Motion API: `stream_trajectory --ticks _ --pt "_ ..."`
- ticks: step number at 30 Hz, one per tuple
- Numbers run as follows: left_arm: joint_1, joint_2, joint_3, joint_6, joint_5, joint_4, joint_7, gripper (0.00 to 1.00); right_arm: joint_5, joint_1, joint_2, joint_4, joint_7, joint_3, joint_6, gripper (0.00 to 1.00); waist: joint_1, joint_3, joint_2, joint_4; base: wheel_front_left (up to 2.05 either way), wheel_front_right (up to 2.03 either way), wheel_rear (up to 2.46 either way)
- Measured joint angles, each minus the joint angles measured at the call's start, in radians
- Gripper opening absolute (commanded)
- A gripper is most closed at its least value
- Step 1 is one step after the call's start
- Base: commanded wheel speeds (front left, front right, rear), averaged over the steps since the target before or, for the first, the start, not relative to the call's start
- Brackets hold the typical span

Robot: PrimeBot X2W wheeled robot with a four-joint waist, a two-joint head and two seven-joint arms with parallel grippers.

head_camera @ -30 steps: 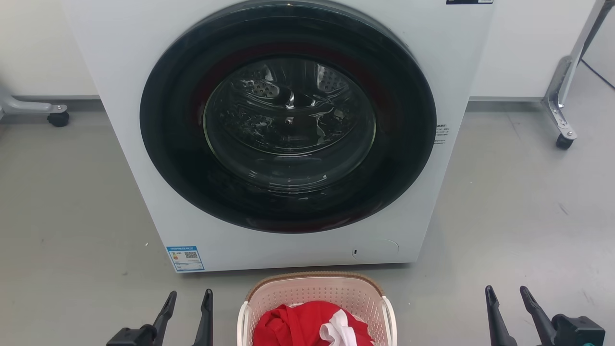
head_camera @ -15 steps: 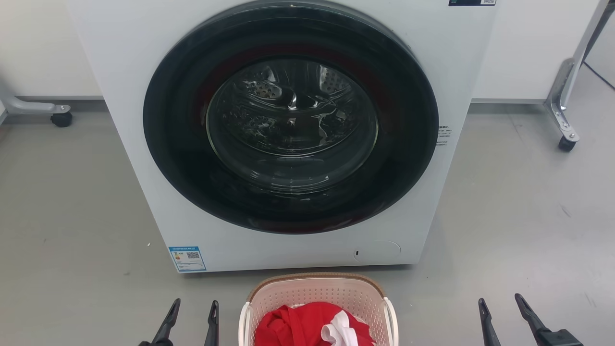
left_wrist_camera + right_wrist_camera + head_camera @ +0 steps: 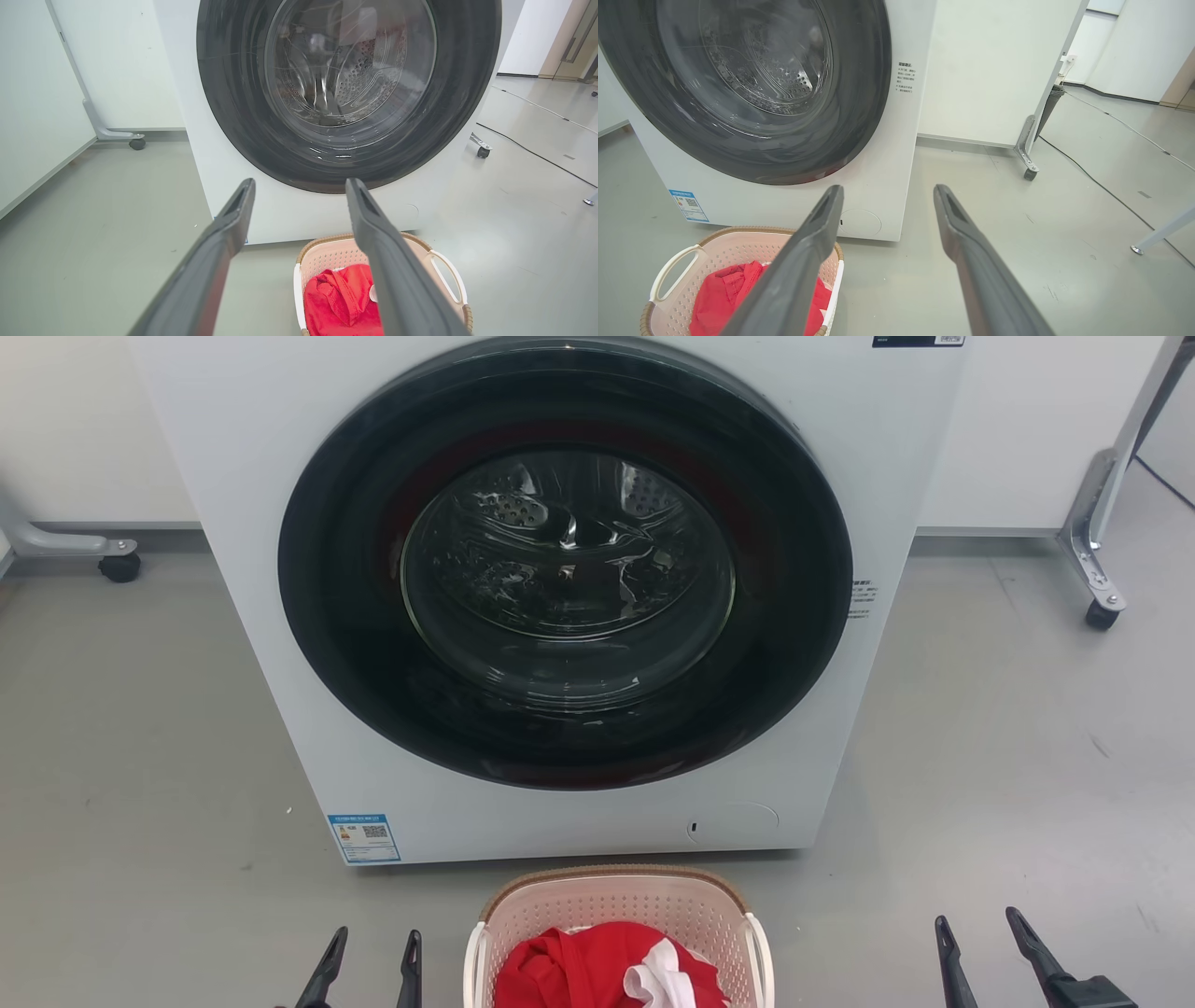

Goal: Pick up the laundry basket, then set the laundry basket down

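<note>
Left pincer (image 3: 375,941) and right pincer (image 3: 977,926): both open, empty, low in frame, flanking laundry basket (image 3: 611,901) on floor (image 3: 140,756). Basket not yet gripped; pickup and set-down remain.

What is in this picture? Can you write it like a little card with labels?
Basket: laundry basket on the floor, in front of the washing machine
Inside: red garment and white cloth
Machine door: round door shut
Left side: left gripper open, beside the basket, not touching
Right side: right gripper open, farther from the basket
Job so far: basket not yet picked up
</note>
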Motion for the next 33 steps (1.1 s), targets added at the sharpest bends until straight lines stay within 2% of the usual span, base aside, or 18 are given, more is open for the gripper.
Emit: stream_trajectory --ticks 20,33 --pt "0.002 -0.01 0.001 0.0 0.001 0.003 0.0 1.0 0.002 0.001 0.003 0.001 0.0 -0.005 0.0 1.0 0.0 0.028 0.0 -0.001 0.0 0.0 0.0" --pt "-0.022 -0.014 0.0 0.0 0.001 -0.031 0.01 1.0 0.003 -0.018 0.012 -0.024 0.0 -0.021 0.0 1.0 0.0 0.158 0.0 0.0 0.0 0.0 0.0"
